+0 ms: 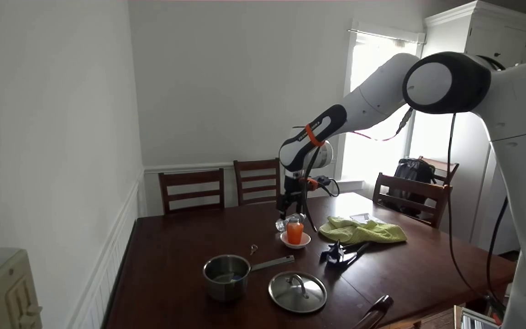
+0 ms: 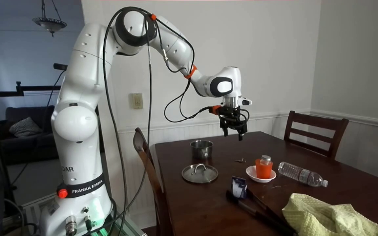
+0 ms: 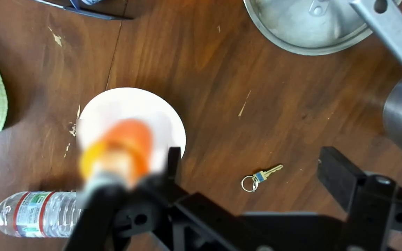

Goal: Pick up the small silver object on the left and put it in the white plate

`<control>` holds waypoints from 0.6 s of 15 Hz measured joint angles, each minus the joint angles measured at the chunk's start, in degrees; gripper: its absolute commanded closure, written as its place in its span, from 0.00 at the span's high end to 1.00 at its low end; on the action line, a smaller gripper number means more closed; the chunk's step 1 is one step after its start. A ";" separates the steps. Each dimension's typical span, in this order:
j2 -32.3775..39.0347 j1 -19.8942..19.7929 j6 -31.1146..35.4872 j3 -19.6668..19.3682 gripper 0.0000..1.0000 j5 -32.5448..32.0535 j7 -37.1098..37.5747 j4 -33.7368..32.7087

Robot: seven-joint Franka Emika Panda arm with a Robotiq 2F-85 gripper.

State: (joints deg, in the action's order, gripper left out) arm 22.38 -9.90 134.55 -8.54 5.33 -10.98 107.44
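Your fingers are spread — the wrist view's lower-right key still needs lifting into the white plate.

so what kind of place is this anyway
Most likely a dining room in a home: a large dark wooden table with slat-backed wooden chairs at its edges and, in an exterior view, a dark couch in the background.
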 measured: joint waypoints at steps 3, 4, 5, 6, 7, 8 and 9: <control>0.24 -0.03 -0.04 0.19 1.00 0.19 0.29 -0.27; 1.12 -0.04 -0.05 0.51 1.00 0.51 1.30 -1.20; 2.55 -0.04 -0.09 0.81 1.00 0.89 2.74 -2.61; 4.50 -0.25 -0.38 1.22 1.00 2.06 3.82 -4.56; 7.03 -0.66 -0.86 1.73 1.00 3.59 4.80 -7.22; 9.75 -1.04 -1.74 1.97 1.00 4.34 6.21 -10.05; 12.55 -1.50 -3.33 2.20 1.00 5.02 7.37 -12.95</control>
State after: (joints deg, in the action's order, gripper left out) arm 34.92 -11.41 131.22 -6.34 10.35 -3.61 94.48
